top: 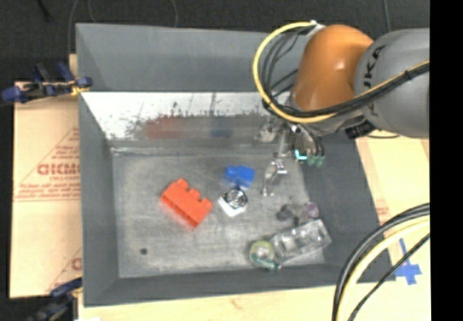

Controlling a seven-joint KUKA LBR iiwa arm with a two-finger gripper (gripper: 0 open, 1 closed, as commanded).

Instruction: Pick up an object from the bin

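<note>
The small blue block (239, 175) lies mid-bin (98, 197), just left of your pincer (275, 178); you cannot tell how far that is open. A shiny round piece (233, 201) sits just below the block, and an orange brick (186, 202) lies further left.

The bin (94, 168) is grey with dark speckles. In it lie an orange-red block (186, 202), a blue piece (239, 175), a silver-white piece (234, 201), a purple bit (311, 209) and a clear packet (293, 244) tinged green.
</note>
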